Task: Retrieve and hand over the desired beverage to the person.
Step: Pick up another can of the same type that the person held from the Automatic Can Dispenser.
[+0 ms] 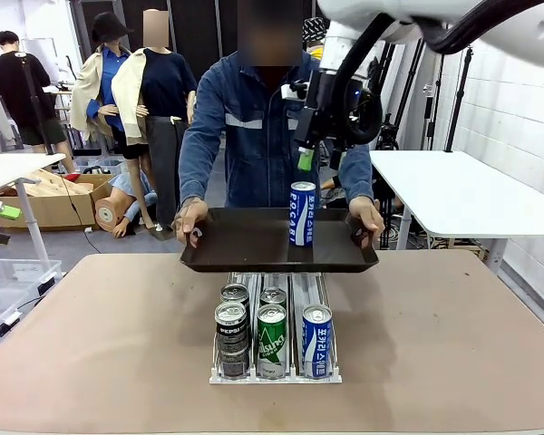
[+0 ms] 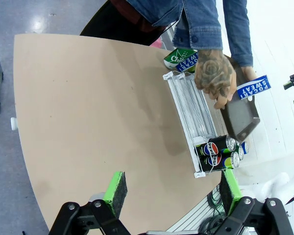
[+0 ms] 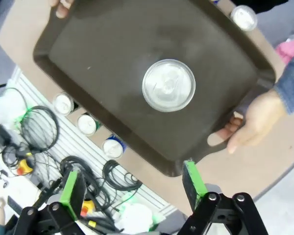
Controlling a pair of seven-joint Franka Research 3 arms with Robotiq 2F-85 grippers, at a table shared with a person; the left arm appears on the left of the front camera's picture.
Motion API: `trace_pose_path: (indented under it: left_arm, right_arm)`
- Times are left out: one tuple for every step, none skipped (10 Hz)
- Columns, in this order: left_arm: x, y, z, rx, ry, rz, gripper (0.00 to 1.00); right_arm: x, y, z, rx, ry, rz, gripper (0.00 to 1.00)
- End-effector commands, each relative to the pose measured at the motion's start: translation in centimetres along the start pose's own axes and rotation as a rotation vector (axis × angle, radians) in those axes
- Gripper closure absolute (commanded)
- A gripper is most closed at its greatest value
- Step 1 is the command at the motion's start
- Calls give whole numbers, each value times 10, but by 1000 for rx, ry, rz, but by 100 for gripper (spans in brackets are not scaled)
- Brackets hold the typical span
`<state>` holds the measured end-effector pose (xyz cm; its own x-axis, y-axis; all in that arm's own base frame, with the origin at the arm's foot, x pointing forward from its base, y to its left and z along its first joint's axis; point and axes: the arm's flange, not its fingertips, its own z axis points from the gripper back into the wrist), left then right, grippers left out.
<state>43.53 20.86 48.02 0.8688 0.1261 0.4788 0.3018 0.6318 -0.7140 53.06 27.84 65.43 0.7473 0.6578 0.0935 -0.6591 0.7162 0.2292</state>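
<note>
Front view: at the centre of the frame a dark tray [image 1: 245, 245] is held level by the person [image 1: 258, 136], one hand at each short end, just above the far edge of the table [image 1: 435, 326]. A blue-and-white can [image 1: 302, 213] is stood upright on the tray, right of its middle. It is judged to be the drink asked for, and the tray is kept level so that it does not topple. Directly above the can the right gripper [image 1: 305, 168] is hung from the upper right, pointing down and clear of the can's top. In the lower centre a rack [image 1: 274, 373] of other cans is laid on the table, its lanes run toward the robot so that cans are fed to the near end.

Left wrist view: along the bottom edge the left gripper [image 2: 171, 188] is seen with its green pads set wide apart and nothing between them. It is held high over bare table, apparently out of the way. The rack, tray and can are found at the upper right.

Right wrist view: the tray is seen from above, with the can's silver top near the centre of the frame. The right gripper's fingers are spread at the bottom edge with nothing gripped, so the handover is judged done or nearly so.
</note>
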Motion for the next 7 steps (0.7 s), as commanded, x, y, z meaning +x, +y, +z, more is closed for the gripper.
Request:
trace_pose_path:
  left_arm:
    - [-1, -1, 2, -4, -3, -4, 0]
    - [-1, -1, 2, -4, -3, -4, 0]
    - [-1, -1, 2, -4, -3, -4, 0]
    - [-1, -1, 2, -4, -3, -4, 0]
    - [-1, -1, 2, -4, -3, -4, 0]
    - [-1, -1, 2, -4, -3, -4, 0]
    - [-1, -1, 2, -4, -3, -4, 0]
  right_arm:
    - [-44, -11, -12, 46, -48, -37, 0]
    - [-57, -24, -14, 82, -80, -62, 0]
    - [-70, -38, -14, 137, -123, -89, 0]
    - [-85, -47, -15, 184, -173, -108, 0]
    - [-105, -55, -15, 209, -224, -135, 0]
    - [-126, -67, -16, 249, -287, -167, 0]
    - [-141, -78, -18, 296, -341, -194, 0]
